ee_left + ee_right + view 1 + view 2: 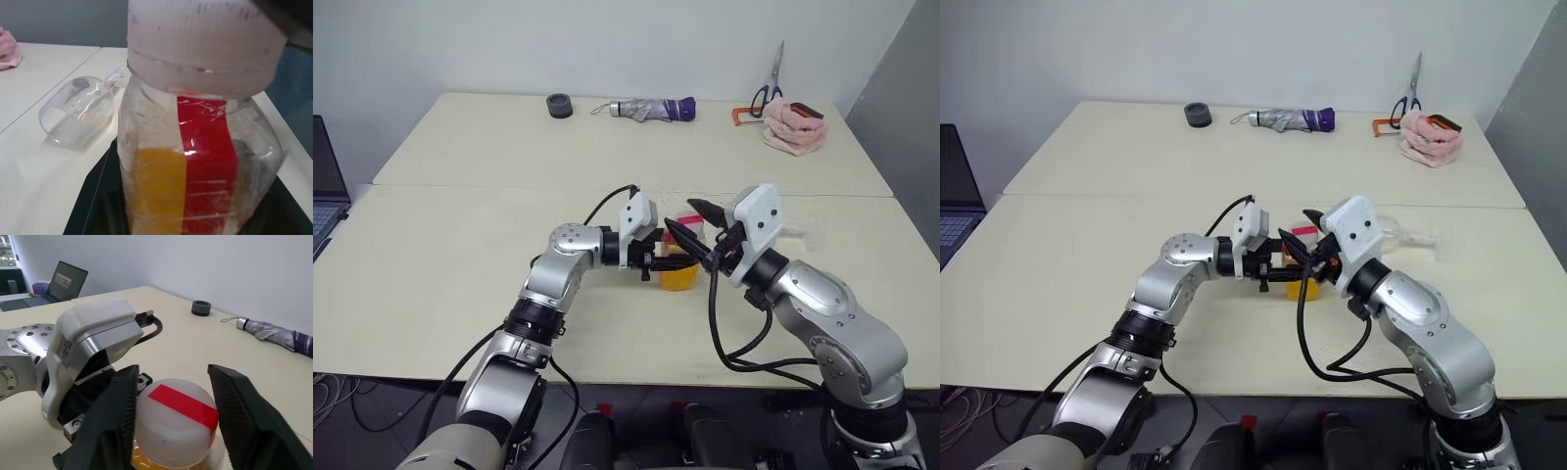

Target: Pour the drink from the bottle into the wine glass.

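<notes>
The bottle (679,270) is held upright in the air above the middle of the table, clear plastic with a red label strip (205,161) and orange drink (159,191) in its lower part. My left gripper (656,260) reaches in from the left and is shut on the bottle's body. My right gripper (173,396) comes from the right, its fingers (115,421) pressed against either side of the pale cap (171,431) with a red strip across it. The wine glass (73,115) lies on its side on the table to the right of the bottle (1410,235), empty.
At the far table edge are a black tape roll (559,105), a folded umbrella (651,109), scissors (769,88) and a pink cloth (793,125). A laptop (323,191) sits at the left edge. A seam (460,186) joins the two tabletops.
</notes>
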Robot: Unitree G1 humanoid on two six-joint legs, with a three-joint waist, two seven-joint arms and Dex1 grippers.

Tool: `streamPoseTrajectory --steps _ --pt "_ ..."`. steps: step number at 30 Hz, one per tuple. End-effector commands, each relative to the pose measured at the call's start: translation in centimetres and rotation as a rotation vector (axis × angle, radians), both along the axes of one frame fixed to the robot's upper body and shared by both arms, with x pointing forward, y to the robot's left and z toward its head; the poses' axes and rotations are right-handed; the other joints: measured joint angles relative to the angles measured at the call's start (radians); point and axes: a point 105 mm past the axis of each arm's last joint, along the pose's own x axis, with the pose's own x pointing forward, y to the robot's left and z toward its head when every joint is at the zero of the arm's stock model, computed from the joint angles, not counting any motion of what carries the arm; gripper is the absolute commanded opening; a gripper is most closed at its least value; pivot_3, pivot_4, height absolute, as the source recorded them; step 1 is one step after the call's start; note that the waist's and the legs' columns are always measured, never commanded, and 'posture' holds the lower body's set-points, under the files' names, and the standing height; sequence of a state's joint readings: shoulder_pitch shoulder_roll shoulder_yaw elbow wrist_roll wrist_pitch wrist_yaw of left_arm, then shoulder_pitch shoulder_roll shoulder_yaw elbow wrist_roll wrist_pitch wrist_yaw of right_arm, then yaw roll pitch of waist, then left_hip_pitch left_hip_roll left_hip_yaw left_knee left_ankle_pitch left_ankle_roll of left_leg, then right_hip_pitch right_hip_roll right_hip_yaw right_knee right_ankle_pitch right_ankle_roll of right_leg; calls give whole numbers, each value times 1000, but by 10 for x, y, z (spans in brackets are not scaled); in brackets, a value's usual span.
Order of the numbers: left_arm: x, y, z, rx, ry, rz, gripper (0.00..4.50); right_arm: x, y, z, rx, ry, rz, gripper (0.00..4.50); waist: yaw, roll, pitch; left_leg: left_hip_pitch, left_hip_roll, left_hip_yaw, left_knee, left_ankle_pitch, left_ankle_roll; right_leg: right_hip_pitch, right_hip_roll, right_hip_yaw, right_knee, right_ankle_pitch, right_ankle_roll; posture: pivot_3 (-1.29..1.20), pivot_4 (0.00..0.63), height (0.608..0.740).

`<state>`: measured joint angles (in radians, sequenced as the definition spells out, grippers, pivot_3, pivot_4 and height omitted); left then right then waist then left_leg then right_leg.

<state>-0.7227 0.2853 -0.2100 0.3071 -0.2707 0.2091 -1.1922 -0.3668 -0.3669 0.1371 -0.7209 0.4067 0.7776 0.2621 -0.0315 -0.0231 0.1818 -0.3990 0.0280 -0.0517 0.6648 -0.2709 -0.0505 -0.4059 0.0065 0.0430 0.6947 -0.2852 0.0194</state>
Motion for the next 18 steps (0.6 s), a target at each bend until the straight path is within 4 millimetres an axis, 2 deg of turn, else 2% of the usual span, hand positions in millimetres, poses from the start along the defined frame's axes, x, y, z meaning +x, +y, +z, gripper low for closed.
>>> streamPoseTrajectory --steps 1,10,12,18 --pt "-2 -2 14 -23 -61 -25 1922 -8 5 7 -1 -33 43 1805 0 0 0 0 0 0 0 0 0 0 0 0 0 0 0 0 150 740" --pt "-4 -2 17 -23 -70 -35 1922 -10 9 -2 -5 1 125 1805 0 0 0 0 0 0 0 0 0 0 0 0 0 0 0 0 150 740" --pt "-4 -3 20 -26 -74 -43 1922 -12 9 -4 -21 -1 210 1805 0 0 0 0 0 0 0 0 0 0 0 0 0 0 0 0 150 740" --pt "-9 -3 26 -16 -101 -81 1921 1 -12 -5 -140 13 474 1805 -1 0 0 1 0 0 0 0 0 0 0 0 0 0 0 0 150 740"
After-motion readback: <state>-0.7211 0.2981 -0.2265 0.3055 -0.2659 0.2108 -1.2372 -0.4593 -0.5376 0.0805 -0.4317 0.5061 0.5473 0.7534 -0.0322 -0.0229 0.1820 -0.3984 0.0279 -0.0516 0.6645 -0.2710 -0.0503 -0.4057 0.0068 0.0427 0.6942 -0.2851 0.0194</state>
